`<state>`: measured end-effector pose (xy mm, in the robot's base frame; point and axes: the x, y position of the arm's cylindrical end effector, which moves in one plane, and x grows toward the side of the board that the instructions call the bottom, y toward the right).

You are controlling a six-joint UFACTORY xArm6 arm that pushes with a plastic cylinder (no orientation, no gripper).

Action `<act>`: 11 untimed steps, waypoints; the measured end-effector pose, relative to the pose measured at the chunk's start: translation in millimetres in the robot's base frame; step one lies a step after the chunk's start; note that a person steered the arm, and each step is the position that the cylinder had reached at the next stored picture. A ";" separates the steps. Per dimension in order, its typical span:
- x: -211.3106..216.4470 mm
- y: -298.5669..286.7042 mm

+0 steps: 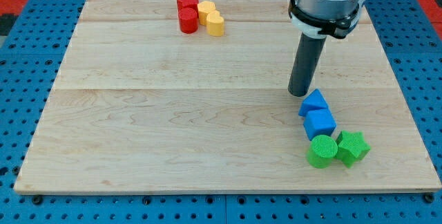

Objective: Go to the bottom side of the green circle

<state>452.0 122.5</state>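
Near the board's lower right corner, the green circle is seen; it serves as the landmark for all positions below. Touching it on the view's right, a green star is found. Directly above the circle, and touching it, a blue cube is placed, and a second blue block, of wedge-like shape, is set against the cube's upper side. My tip is located well above the circle and slightly to the view's left, just beside the upper left edge of the wedge-like blue block; whether contact is made cannot be told. The rod carries no gripper, so nothing is held or clamped. The bottom side of the circle is bordered only by bare wood, close to the board's lower edge. Far from the circle, toward the view's top and left, a tight cluster is formed by a red star, a red cylinder, a yellow block of unclear shape and a yellow heart.
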 end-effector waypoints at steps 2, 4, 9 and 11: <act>-0.1 5.4; -24.6 -9.9; 162.2 -23.8; 152.4 115.2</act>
